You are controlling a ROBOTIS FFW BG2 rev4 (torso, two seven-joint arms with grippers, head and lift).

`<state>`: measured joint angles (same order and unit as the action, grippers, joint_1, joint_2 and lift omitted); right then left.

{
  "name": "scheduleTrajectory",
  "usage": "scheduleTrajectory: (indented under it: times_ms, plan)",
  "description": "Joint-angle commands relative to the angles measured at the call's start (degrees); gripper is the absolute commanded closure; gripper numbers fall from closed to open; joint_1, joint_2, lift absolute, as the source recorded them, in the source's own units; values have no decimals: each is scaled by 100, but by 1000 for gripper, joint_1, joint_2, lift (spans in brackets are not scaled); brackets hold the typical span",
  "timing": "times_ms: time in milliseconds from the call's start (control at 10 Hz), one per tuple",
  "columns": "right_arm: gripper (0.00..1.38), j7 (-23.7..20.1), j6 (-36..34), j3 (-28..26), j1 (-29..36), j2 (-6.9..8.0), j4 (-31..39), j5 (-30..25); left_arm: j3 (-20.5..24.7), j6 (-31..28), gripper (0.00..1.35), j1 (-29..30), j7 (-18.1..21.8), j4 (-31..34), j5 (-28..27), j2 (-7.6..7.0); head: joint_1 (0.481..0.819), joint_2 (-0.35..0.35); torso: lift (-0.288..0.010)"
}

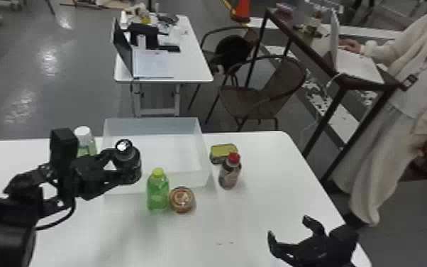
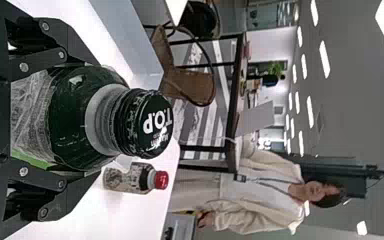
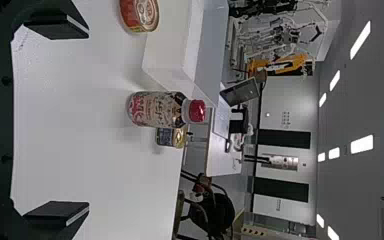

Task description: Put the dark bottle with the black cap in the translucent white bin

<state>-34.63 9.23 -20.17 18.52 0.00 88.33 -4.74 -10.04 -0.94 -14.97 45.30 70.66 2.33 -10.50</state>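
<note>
White letters "T.O.P" on black cap [image 2: 156,122] of dark bottle [image 2: 82,117], at 9 o'clock in head view; smaller lettering beside them unclear. Printed labels on red-capped bottle [image 1: 229,175], 5 o'clock, and round tin [image 1: 182,199], 7 o'clock, illegible.

Beyond my white tabletop's [image 1: 259,209] far edge I've got a glossy grey floor [image 1: 17,78], with a smaller white table [image 1: 193,65] and two round-backed chairs [image 1: 244,97] beside it. Past my far right corner stands a tall dark-framed table [image 1: 294,36]. Bright lights [image 3: 362,144] line the ceiling [image 3: 355,112] above a pale wall [image 3: 285,105].
</note>
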Motion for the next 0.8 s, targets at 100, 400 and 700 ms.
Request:
scheduleTrajectory:
  times_ms: [100,400,700]
  plan:
    - [84,0,-18,57,-32,5,-79,26,20,709,828,-893,173,-1537,-857,312,695,-237,-12]
    - [84,0,-45,66,-32,5,-149,26,433,1201,828,-1464,-21,-2434,-1543,303,695,-206,-12]
    - [84,0,-45,110,-85,5,-228,35,477,1368,826,-1807,-161,-3172,-1604,259,695,-162,-12]
